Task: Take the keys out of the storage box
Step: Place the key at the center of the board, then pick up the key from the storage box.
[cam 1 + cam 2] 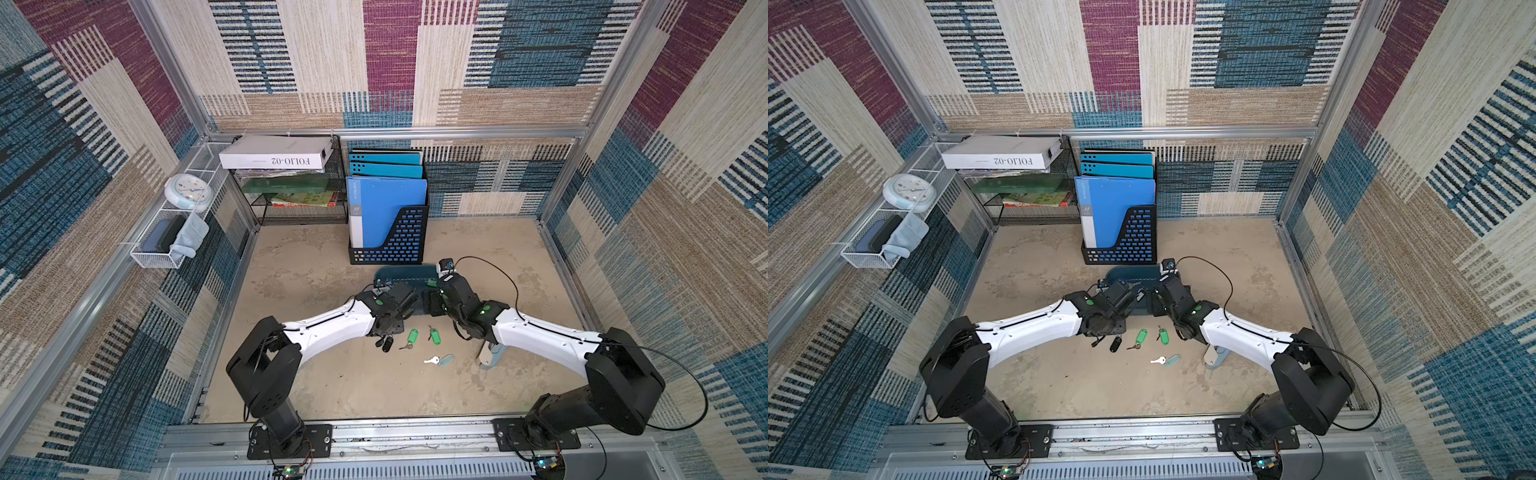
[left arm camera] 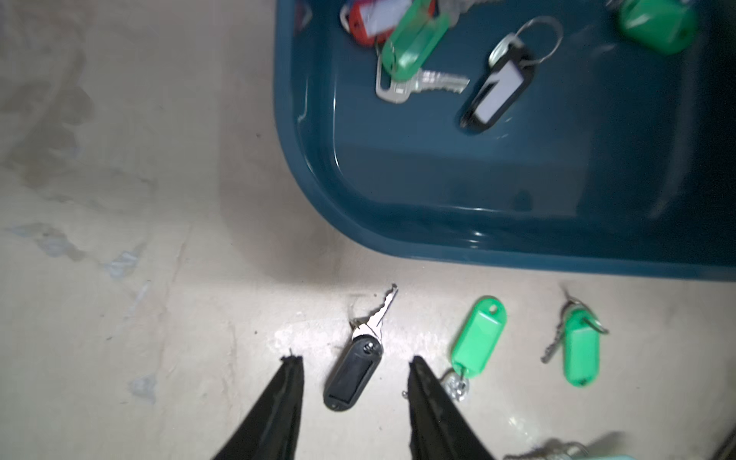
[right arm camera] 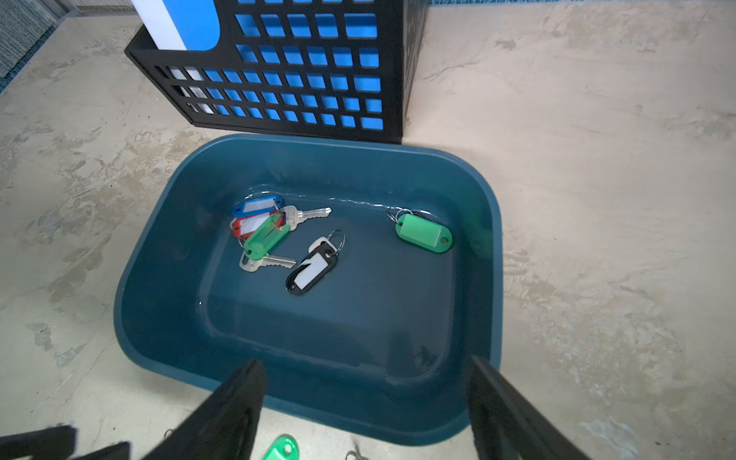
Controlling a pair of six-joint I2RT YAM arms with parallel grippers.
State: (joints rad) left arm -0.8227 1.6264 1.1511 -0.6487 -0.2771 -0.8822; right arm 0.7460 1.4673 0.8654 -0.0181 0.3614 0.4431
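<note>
1. In both top views a mottled beige table (image 1: 332, 386) (image 1: 1059, 386) sits inside walls of patchwork carpet. The storage box (image 1: 405, 272) lies just in front of the black file holder (image 1: 399, 239) and is largely covered by the two arms that meet over it. Four keys (image 1: 412, 336) lie on the table near the box's front edge. They are a black-fob key (image 1: 386, 344), two green-fob keys (image 1: 1141, 336) and, nearer the robot, a pale-fob key (image 1: 445, 360). A stapler (image 1: 490, 353) lies partly under the right forearm.
2. In the left wrist view the left gripper (image 2: 354, 362) hangs low over the table, jaws apart and released. The black-fob key (image 2: 352, 372) lies between the fingertips and touches neither. The green-fob keys (image 2: 478, 334) lie beside it, outside the storage box (image 2: 438, 227). Inside the box are a red fob (image 2: 360, 24), a green fob (image 2: 414, 40) and a black fob with a white label (image 2: 498, 95). Another green fob shows at the frame edge.
3. In the right wrist view the right gripper (image 3: 364, 360) is spread wide and empty above the box's near rim (image 3: 318, 414). Five keys lie inside. A blue fob (image 3: 257, 205), the red fob and the green fob are clustered together, with the black fob just beside them. A lone green fob (image 3: 424, 237) lies well apart near a side wall. The file holder (image 3: 298, 79) stands just behind the box.
</note>
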